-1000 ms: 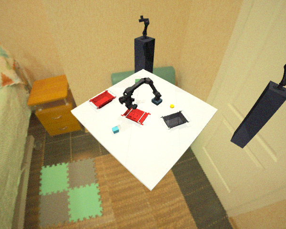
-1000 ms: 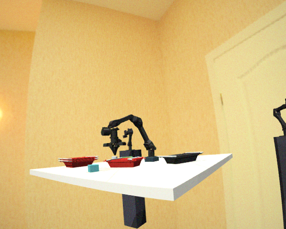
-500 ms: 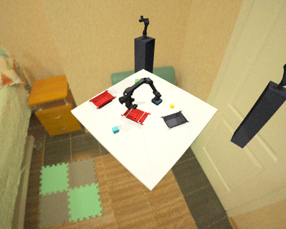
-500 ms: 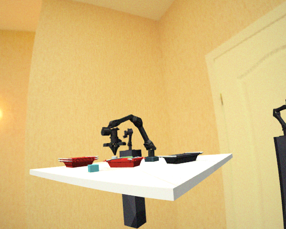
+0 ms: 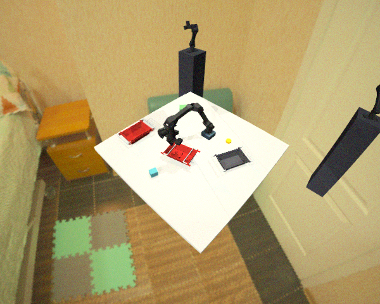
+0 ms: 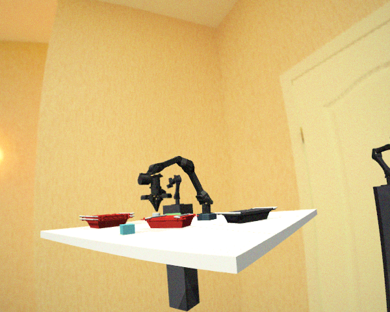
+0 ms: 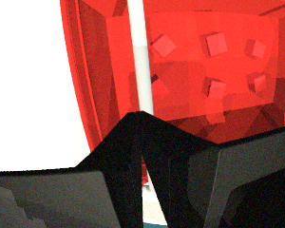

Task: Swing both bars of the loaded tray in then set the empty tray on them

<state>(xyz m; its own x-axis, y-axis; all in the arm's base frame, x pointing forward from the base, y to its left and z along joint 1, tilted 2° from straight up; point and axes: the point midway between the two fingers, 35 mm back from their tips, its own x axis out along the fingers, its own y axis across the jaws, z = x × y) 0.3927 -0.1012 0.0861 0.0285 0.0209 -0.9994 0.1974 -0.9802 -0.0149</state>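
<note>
A teal block (image 5: 153,171) lies nearest on the white table (image 5: 196,209), just ahead of the loaded red tray (image 5: 180,153), which sits near the table's middle with its long axis running from the near-right toward the far-left, as the top view shows it. Small red blocks (image 7: 215,44) sit inside it. A white wire bar (image 7: 141,57) lies across the tray's top near one end, running crosswise to the long axis; the bar at the other end (image 5: 194,153) appears in the top view as a pale line by the rim, its position too small to judge. The gripper (image 7: 142,128) hangs point-down over the barred end, its fingers pressed together, tips meeting just above the bar and holding nothing. To the right stands a dark tray (image 5: 232,159); behind it, a small yellow piece (image 5: 228,140). The arm's base (image 5: 208,133) is planted beyond the loaded tray. Farther left, well apart, the second red tray (image 5: 135,132) lies flat on the table, its long axis at a clear angle to the first.
</note>
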